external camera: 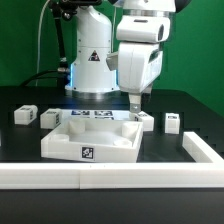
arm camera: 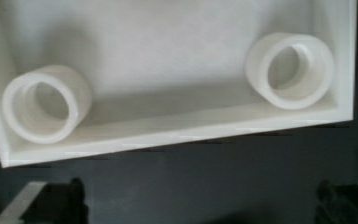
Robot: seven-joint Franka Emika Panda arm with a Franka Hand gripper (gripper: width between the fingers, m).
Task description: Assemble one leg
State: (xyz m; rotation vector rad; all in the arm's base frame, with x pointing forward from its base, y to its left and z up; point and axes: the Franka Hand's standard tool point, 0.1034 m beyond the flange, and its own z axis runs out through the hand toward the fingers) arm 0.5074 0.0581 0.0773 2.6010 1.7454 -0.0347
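The gripper hangs over the far corner of the panel on the exterior view's right, fingers pointing down. In the wrist view the gripper has its jaws spread wide. One dark finger shows at one edge of the picture and the other just enters at the opposite edge. Nothing is between them and they touch nothing.

The panel is a shallow white tray shape with a raised rim. Inside it are four round sockets, all hollow and holding nothing. A black-and-white tag sits on the panel's near face.

The leg stands on the dark table just beside that same far corner of the panel, close under the fingers but apart from them. A second small post stands farther from the panel on that side. Two more posts stand off the panel's opposite far corner. A low white rail runs along the table in front of the panel and turns back past its side.
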